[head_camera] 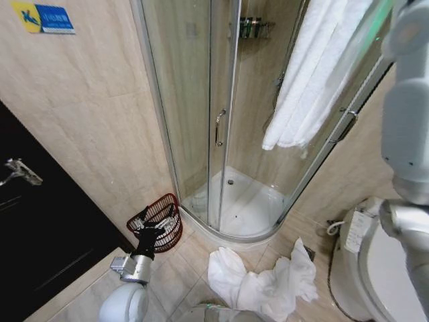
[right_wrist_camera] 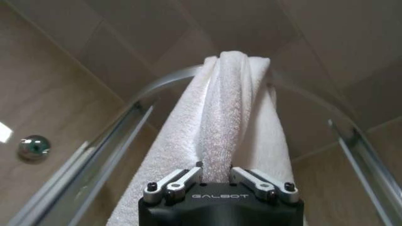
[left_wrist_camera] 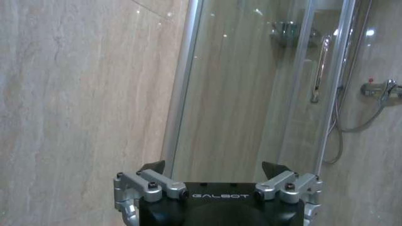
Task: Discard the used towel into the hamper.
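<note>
Right up against the lens, the right gripper has its jaws pinched onto a fold of the hanging towel — white terry cloth squeezed between the two fingers, the rest of the cloth draped over the curved top rail of the shower enclosure. In the head view that same towel hangs down the outside of the glass, high at the right, with the right arm raised alongside it.

Down on the floor, a second towel lies crumpled in a white heap in front of the shower's curved base, between the left arm and the toilet at the right edge.

The hamper — dark reddish wicker, open-weave — stands on the floor in the corner where the tiled wall meets the shower frame. The left gripper sits low just in front of it, overlapping its rim from the head camera; in its own wrist view its fingers are spread wide with nothing between them
</note>
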### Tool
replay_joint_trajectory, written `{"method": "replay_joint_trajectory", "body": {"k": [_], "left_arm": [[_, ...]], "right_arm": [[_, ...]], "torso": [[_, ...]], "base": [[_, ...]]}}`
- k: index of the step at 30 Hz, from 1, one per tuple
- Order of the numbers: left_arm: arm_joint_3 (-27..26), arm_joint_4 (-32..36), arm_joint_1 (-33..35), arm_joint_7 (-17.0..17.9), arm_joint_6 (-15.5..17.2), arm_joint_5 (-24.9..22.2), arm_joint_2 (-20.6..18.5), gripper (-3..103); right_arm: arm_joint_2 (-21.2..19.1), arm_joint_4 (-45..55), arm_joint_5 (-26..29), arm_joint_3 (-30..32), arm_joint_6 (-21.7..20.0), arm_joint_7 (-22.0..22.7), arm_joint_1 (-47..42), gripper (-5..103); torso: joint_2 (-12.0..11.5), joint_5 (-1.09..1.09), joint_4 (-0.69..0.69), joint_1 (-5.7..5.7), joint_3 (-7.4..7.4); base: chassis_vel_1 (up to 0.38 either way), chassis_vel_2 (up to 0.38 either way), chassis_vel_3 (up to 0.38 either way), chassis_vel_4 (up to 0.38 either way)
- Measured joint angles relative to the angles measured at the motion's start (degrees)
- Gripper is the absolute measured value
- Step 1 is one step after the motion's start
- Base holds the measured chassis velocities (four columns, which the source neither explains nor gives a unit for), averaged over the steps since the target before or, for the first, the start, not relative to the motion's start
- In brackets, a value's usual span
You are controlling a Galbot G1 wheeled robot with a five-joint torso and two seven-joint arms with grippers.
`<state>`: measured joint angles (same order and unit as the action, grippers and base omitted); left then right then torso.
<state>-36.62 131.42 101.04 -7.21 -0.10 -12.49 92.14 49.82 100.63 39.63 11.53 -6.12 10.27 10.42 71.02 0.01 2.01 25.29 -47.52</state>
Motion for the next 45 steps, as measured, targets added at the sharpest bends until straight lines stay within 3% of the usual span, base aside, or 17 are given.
{"method": "replay_joint_trajectory", "body": {"k": [11,16,19,22,24,28,36,45], "left_arm": [[0.0,0.0,0.0,0.0,0.0,0.0,0.0,100],[0.0,0.0,0.0,0.0,0.0,0.0,0.0,100],[0.0,0.0,0.0,0.0,0.0,0.0,0.0,100],[0.0,0.0,0.0,0.0,0.0,0.0,0.0,100],[0.0,0.0,0.0,0.0,0.0,0.0,0.0,100],[0.0,0.0,0.0,0.0,0.0,0.0,0.0,100],[0.0,0.0,0.0,0.0,0.0,0.0,0.0,100],[0.0,0.0,0.0,0.0,0.0,0.0,0.0,100]], "right_arm": [[-5.1,9.3,1.8,7.2,-0.1,-0.5,-14.8,6],[-6.7,14.7,2.4,15.8,0.2,-1.4,-27.2,6],[-6.9,16.2,2.5,17.9,0.5,-1.7,-31.9,6],[-7.3,20.1,2.4,21.9,1.8,-2.1,-42.2,6],[-7.3,20.4,2.4,22.2,2.0,-2.1,-43.1,6],[-6.0,24.1,1.8,24.9,3.4,-2.2,-50.3,6],[0.7,30.1,-2.5,31.0,6.8,-4.6,-67.5,6],[7.4,34.7,-7.6,32.1,9.6,-5.3,-76.5,6]], "torso": [[0.0,0.02,0.0,0.0,-0.01],[0.0,-0.04,0.01,0.0,0.0],[0.0,-0.01,0.0,0.0,0.0],[0.0,0.03,-0.01,0.0,-0.01],[0.0,0.03,-0.01,0.0,0.0],[0.0,-0.07,0.0,0.0,0.0],[0.0,0.03,-0.02,0.0,-0.01],[0.0,-0.01,0.0,0.0,-0.01]], "base": [[0.0,0.0,0.0,0.0],[0.0,0.0,0.0,0.0],[0.0,0.0,0.0,0.0],[0.0,0.0,0.0,0.0],[0.0,0.0,0.0,0.0],[0.0,0.0,0.0,0.0],[0.0,0.0,0.0,0.0],[0.0,0.0,0.0,0.0]]}}
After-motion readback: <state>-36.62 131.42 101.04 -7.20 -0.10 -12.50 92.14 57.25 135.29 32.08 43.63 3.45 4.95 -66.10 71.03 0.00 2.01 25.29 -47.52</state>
